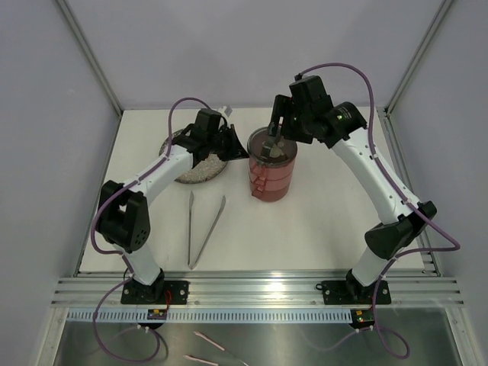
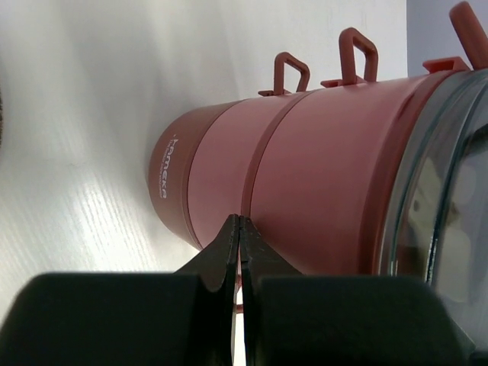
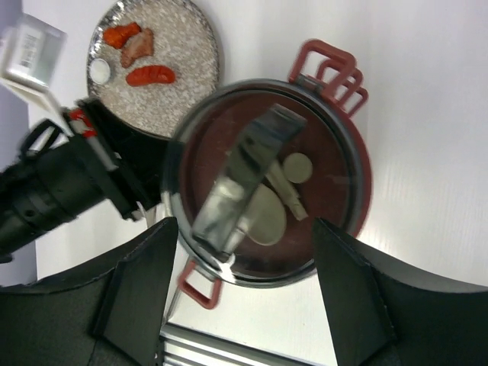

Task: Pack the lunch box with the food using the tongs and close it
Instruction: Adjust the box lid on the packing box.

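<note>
Top external view: lunch box (image 1: 271,171) stacked mid-tabletop, one arm at either side

From above, the dark-red tiers stand in one stack on the white tabletop (image 1: 320,221). The left gripper (image 1: 235,149) is at the stack's left side and the right gripper (image 1: 276,136) hangs over its top. The tongs (image 1: 203,229) lie loose on the tabletop, near the arm bases and well apart from both grippers. The grey speckled plate (image 1: 200,172) sits left of the stack, mostly hidden under the left arm.

Left wrist view: the left gripper (image 2: 239,223) has its jaws pressed together with nothing between them. Their tips meet the lunch box (image 2: 328,168) at a seam between two tiers.

Right wrist view: the right gripper (image 3: 242,229) has its jaws spread wide above the see-through lid (image 3: 320,137), clear of its blurred steel handle (image 3: 244,175). Beyond the stack, food (image 3: 150,75) lies on the plate (image 3: 187,38): orange-red pieces, one brown
</note>
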You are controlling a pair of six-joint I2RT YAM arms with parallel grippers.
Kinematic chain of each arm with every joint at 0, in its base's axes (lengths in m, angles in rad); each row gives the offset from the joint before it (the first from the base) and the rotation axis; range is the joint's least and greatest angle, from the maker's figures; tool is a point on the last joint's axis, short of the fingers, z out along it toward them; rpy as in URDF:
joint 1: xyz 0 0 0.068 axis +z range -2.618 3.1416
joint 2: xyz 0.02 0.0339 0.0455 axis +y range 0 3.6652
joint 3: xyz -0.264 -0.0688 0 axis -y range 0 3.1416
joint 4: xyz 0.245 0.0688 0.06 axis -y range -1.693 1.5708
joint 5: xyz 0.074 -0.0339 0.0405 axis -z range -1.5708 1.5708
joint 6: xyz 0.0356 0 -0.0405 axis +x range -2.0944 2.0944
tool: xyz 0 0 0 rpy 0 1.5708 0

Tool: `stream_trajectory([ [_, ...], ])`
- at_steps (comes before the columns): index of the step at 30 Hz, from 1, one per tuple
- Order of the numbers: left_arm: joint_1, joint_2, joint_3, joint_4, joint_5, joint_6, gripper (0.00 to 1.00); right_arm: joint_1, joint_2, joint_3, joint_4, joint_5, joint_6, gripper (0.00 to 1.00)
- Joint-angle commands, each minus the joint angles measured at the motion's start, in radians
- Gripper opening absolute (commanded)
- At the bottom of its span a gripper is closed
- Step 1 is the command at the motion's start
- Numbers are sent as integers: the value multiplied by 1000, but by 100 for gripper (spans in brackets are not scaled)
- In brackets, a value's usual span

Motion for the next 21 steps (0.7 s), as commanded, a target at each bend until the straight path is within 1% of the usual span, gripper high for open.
stream_trajectory([
  [1, -52, -33, -15, 49, 31, -11, 0, 35, 30, 96, -63, 79, -25, 77],
  [7, -55, -56, -20, 15, 17, 21, 0, 61, 96, 170, -149, 161, -23, 72],
  [8, -55, -57, -18, 12, 21, 24, 0, 66, 114, 194, -164, 207, -23, 72],
  [12, -55, -56, -27, 27, 52, 15, 0, 97, 150, 245, -232, 290, -16, 73],
  [17, -60, -45, -47, 50, 68, 9, 0, 104, 157, 234, -236, 301, -13, 73],
  [19, -66, -41, -47, 53, 74, 9, 0, 104, 165, 237, -244, 296, -11, 69],
  [21, -75, -31, -49, 65, 77, 4, 0, 104, 173, 245, -250, 292, -6, 68],
])
